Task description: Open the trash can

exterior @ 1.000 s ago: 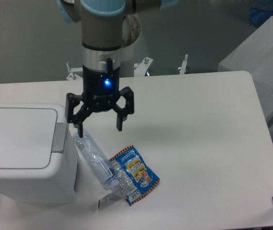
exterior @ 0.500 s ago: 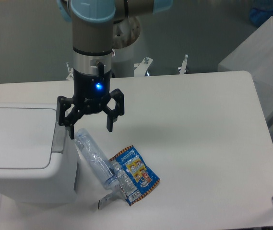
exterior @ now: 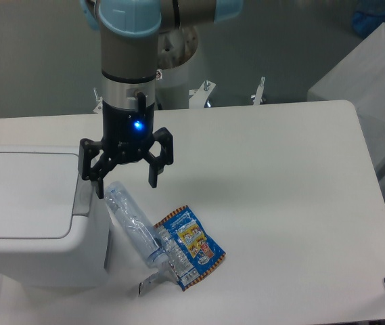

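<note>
Big white boxy plastic trash can (exterior: 26, 217) sits at table's left edge, lid flat and shut. Black two-finger gripper (exterior: 126, 184) hangs with fingers spread wide, holding nothing, just right of can's grey push tab (exterior: 84, 195), above crushed clear plastic bottle (exterior: 132, 223).

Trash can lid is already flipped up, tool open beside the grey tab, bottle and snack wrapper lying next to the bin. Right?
Not quite. The camera view shows the trash can lid flat and closed. The rest holds: tool open by the grey tab, bottle and snack wrapper beside the bin.
</note>
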